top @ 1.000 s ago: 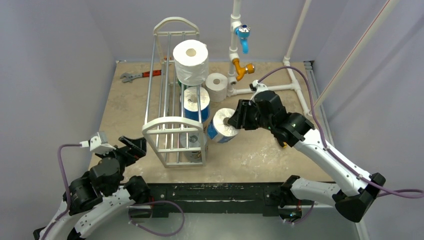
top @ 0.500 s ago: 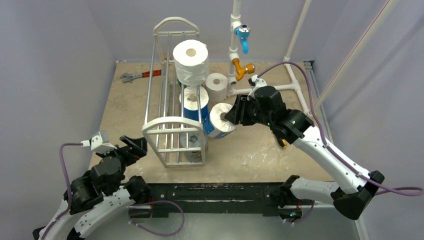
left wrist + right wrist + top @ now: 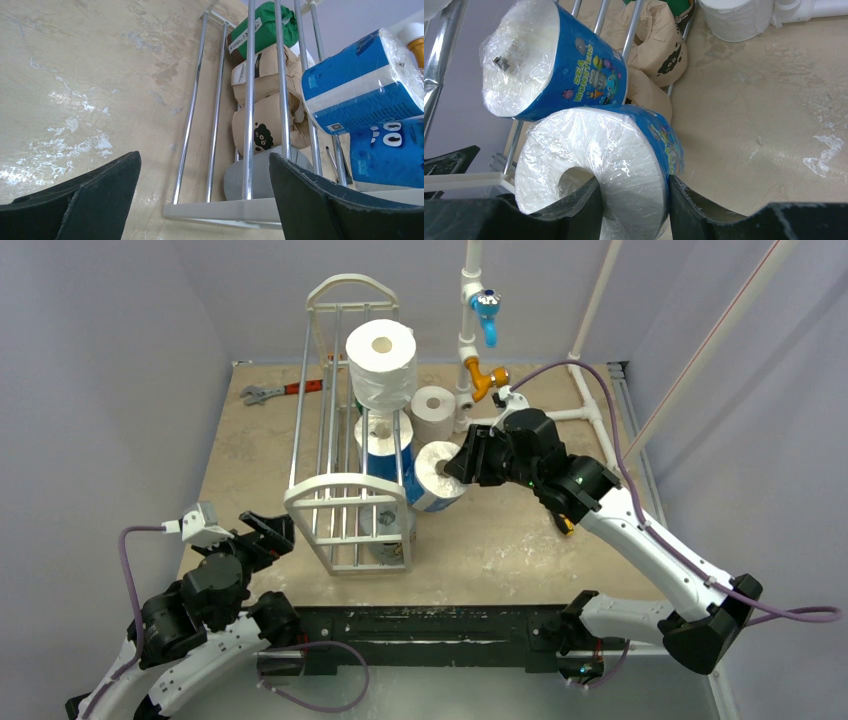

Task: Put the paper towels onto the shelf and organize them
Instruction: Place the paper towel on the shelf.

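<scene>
Since a second ago the right arm has carried its blue-wrapped roll toward 10 o'clock, bringing it against the 3 o'clock side of the shelf; the left arm has not shifted.

Surface and room: a mottled beige tabletop closed in by plain lavender-grey walls. A white pipe frame with blue and orange fittings stands at 12 o'clock, and a red-handled wrench lies at 11 o'clock.

Top view: the right gripper is clenched on the roll's wall. A second blue roll lies on the shelf just beyond, a large white roll sits highest, and a smaller white roll stands on the tabletop at the shelf's 2 o'clock. The left gripper rests at 7 o'clock, released and spread wide.

Right wrist view only: one finger sits inside the hollow core and the other outside, and the wrap reads "SEA MONSTERS".

Left wrist view only: along the lowest rods lie a grey roll, tan printed rolls and a green roll, nearest to farthest.
</scene>
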